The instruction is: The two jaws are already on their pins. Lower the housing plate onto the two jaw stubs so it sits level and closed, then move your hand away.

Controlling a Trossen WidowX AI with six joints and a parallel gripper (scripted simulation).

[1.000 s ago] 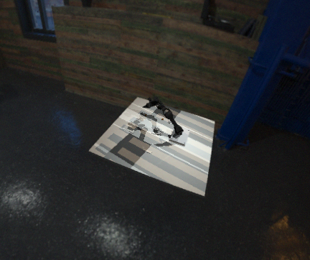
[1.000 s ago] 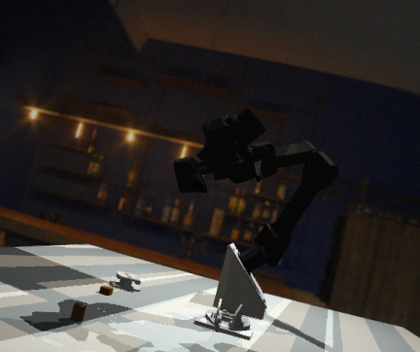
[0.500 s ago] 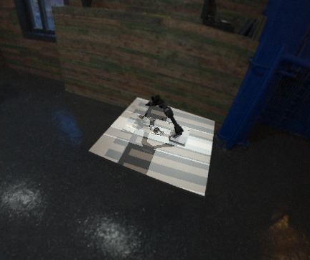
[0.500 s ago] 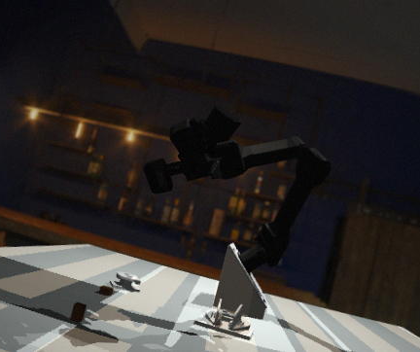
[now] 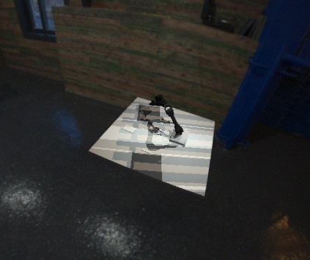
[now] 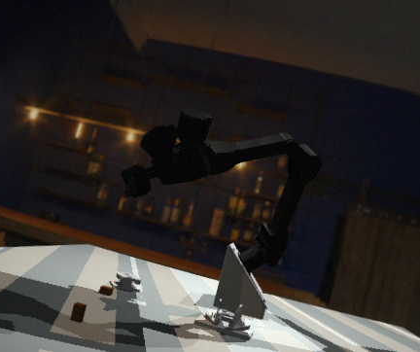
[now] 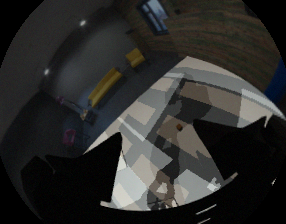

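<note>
From the top, the black arm (image 5: 174,116) (image 6: 292,194) rises from the right part of a striped table top (image 5: 186,166) (image 6: 170,292) (image 7: 204,110) and reaches toward its far edge, with the gripper (image 5: 152,103) (image 6: 136,181) (image 7: 158,129) at that end. A pale flat piece (image 5: 129,129) lies well apart from the arm's foot. Between them is a light, jumbled shape too small to make out.

In the exterior view, the gripper hangs well above the table top, its dark fingers too shadowed to separate. A grey panel (image 6: 240,287) stands steeply tilted in front of the arm's lower end. At its foot sits a grey metal assembly (image 6: 226,321) with upright prongs. A smaller grey part (image 6: 128,282) lies near a brown block (image 6: 106,290); a second brown block (image 6: 79,312) is nearer the camera. Which of the grey pieces is the housing plate, I cannot tell; none is in the gripper.

In the wrist view, the two black fingers are spread wide with nothing clamped. Past them, one brown block (image 7: 179,127) shows on the table top, and a small pale part (image 7: 213,184) lies beside the right-hand finger in the picture.
</note>
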